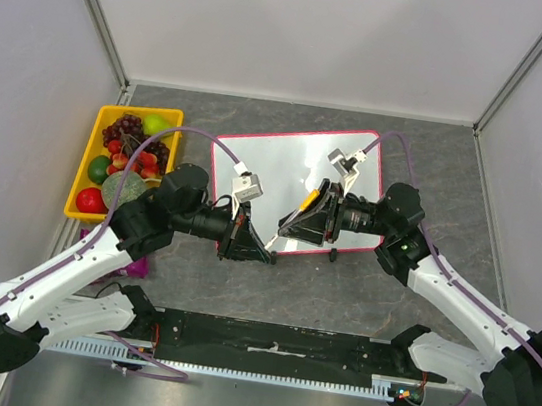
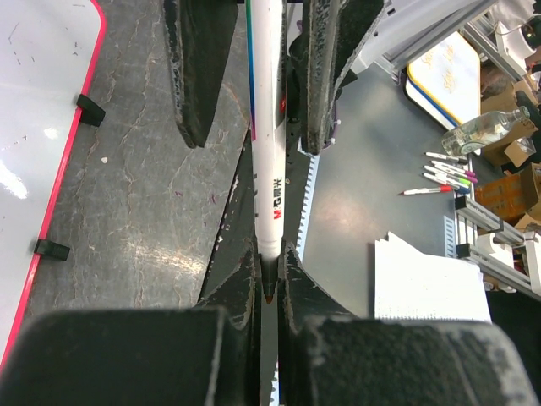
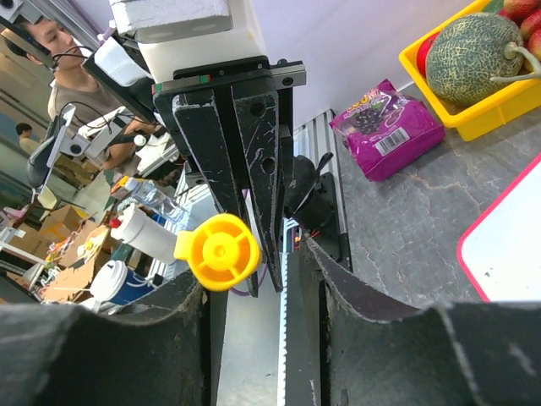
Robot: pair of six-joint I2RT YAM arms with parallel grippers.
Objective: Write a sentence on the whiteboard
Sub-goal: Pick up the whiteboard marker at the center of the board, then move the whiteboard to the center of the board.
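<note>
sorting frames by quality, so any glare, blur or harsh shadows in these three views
Top external: even light, sharp, only soft shadows under the arms. Left wrist: bright glare patches on the whiteboard, a sheen on the table, the marker sharp, the left gripper a soft dark blur at the bottom. Right wrist: the right gripper blurred up close, the marker's yellow end crisp.

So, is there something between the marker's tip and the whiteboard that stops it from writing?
It seems so: the left gripper holds the marker by its uncapped tip. The yellow back end sits between the right gripper's jaws. The whiteboard surface I can see is bare.
</note>
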